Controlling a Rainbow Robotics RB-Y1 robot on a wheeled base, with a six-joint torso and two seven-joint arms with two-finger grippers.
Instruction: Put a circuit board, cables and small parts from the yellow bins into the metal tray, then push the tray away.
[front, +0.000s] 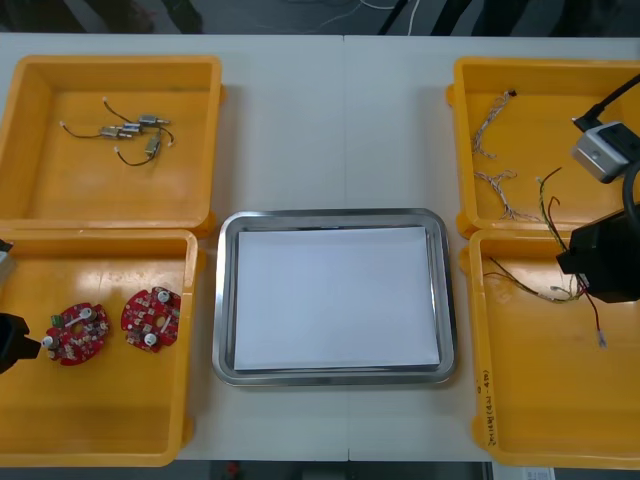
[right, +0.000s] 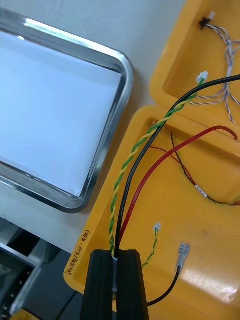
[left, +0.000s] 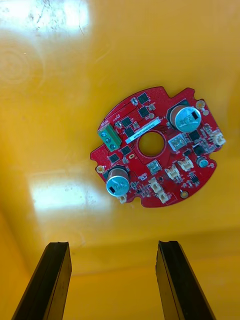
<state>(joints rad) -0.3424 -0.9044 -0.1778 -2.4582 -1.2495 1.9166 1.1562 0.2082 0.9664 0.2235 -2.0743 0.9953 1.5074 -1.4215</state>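
Right gripper (right: 118, 257): clamping a bunch of cables (right: 120, 230) (twisted yellow-green, black, red) near the middle, fingers pinched tight around them. Holding the bunch above the near right bin (right: 210, 240), just beside the tray (right: 126, 75), not over it yet. Trailing long free ends back across the bins.

Left gripper (left: 112, 245): hovering with fingers wide apart over a red board (left: 155, 147), not touching it. Board lying flat on the floor of the near left bin (left: 60, 75).

Watching for, judging from here:
- Dragging thin loose wires (right: 186, 175) along, since they are lying right under the held bunch and look easy to hook.
- Catching the long ends on the bin wall or tray rim while crossing over, then pulling the bunch out of a thin pinch.
- Leaving ends hanging outside the tray after release, given the length.
- Skating the board along the smooth bin floor if closing off-centre; flat part, little edge to bite on.
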